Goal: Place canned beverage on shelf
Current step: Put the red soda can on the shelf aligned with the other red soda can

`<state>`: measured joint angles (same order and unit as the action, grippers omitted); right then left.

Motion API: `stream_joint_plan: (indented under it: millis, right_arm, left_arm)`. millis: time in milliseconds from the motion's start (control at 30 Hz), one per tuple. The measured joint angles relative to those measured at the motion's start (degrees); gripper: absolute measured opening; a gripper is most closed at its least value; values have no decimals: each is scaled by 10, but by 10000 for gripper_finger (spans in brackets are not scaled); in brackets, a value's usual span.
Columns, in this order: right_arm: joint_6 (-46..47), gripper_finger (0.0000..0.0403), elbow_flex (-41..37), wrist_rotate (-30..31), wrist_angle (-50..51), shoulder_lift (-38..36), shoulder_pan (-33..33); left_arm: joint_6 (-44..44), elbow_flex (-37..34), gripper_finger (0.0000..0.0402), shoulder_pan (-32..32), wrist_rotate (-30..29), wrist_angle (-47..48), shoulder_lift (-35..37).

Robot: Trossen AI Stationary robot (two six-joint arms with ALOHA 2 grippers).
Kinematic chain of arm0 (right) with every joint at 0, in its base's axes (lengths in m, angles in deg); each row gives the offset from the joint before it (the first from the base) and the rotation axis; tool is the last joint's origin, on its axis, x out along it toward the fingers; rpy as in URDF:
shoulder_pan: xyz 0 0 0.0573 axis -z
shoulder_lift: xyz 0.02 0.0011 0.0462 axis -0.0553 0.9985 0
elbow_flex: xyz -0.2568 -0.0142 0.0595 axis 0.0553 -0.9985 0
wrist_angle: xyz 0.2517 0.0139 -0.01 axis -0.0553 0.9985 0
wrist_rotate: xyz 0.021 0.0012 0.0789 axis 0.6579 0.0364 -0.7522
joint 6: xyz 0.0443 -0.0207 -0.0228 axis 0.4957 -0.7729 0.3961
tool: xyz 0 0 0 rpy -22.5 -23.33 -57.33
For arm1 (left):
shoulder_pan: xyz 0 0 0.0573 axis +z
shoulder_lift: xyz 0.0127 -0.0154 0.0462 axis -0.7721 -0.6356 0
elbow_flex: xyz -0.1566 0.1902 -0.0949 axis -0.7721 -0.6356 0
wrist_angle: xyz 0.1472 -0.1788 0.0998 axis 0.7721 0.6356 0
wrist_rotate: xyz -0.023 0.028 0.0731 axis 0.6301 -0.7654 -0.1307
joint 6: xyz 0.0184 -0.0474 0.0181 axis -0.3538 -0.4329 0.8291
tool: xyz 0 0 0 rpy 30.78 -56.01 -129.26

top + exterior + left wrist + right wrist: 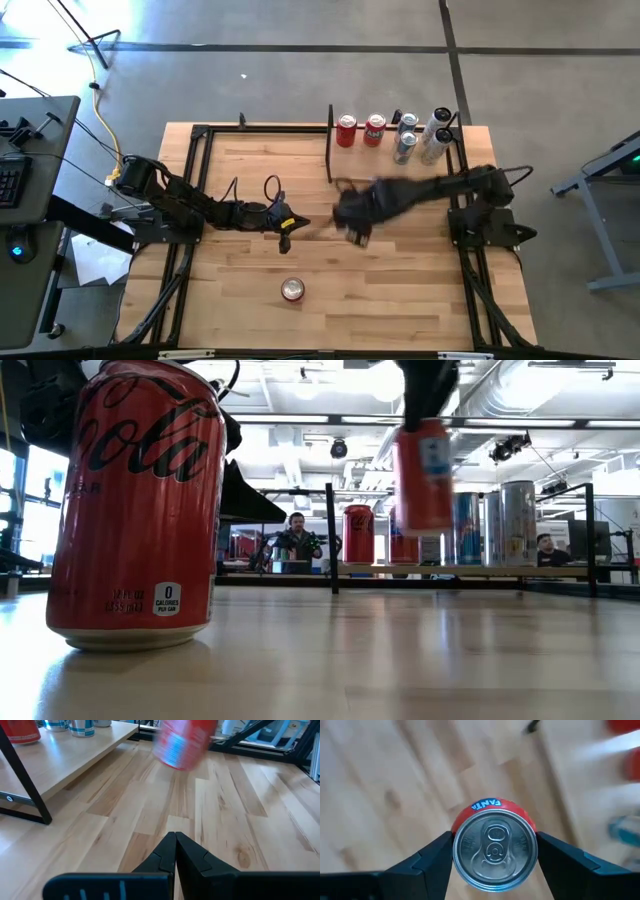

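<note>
Red and silver, a Fanta can (494,847) sits clenched between the two fingers of the right gripper (352,218), which grip it by the sides near its top so that it hangs upright with its pull-tab lid facing the wrist camera; the word FANTA reads on the rim of its red wall. In the low view the can (422,475) hangs clear of the table (400,290), in front of the shelf (385,155), which suggests it is being carried across rather than set down. The shelf runs along the far edge of the table, right of a black divider (330,145), and already bears two red cans (360,131) and several silver ones (420,135); free room seems tight, so the next move likely calls for a careful choice of gap. The left gripper (283,225) waits low over mid-table, its fingers (192,855) pressed together on nothing. Nearest the low camera stands another red can (140,505), a cola with script lettering cut off by the frame and a badge reading "0 CALORIES PER CAN"; it stands near the table's front edge, well apart from the shelf, not yet handled.
</note>
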<state>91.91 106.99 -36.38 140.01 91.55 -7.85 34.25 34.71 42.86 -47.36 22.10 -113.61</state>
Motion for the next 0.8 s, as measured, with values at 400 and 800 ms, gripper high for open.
stream_joint_plan:
  millis: [400,800]
  right_arm:
    - [-99,245,44,-27,36,-20,286]
    - [-105,241,-87,-88,-101,-80,412]
  left_arm:
    - [6,0,0,0,0,-1,0]
    - [10,0,0,0,0,-14,0]
